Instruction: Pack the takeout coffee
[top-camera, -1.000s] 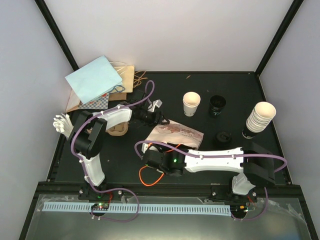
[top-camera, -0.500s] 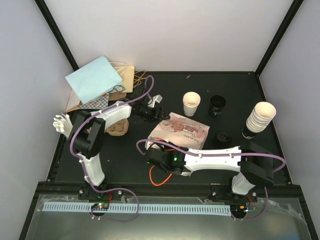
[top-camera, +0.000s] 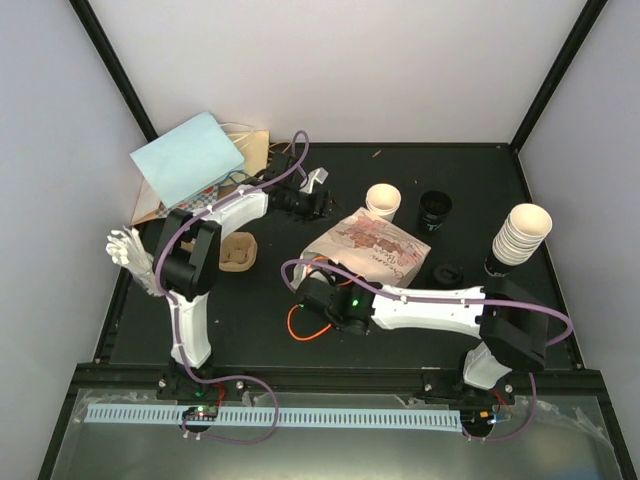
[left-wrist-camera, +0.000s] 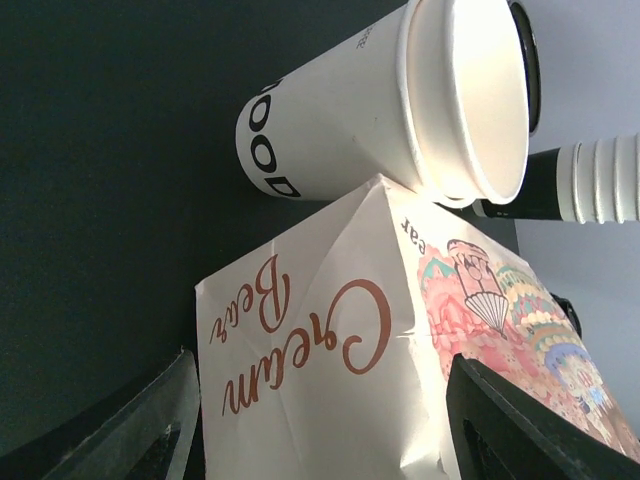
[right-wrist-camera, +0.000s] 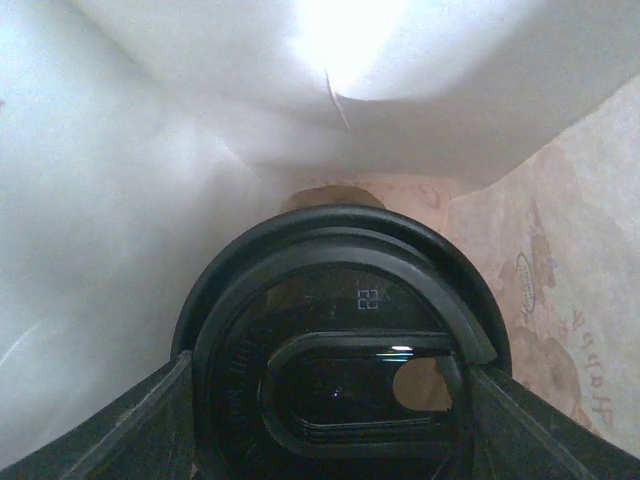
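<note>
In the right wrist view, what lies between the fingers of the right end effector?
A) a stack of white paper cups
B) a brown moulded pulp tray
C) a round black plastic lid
C: the round black plastic lid sits between the fingers, inside the printed cream paper bag.

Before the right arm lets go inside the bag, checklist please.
1. Right gripper shut on the lidded cup: ok.
2. Cup inside the paper bag: ok, paper walls all around it.
3. Cup resting on the bag's bottom: cannot tell, hidden beneath the lid.
4. Left gripper open: ok.
5. Left fingers clear of the bag: cannot tell.
6. Open cup clear of the bag: not ok, it stands close at the bag's corner.
</note>
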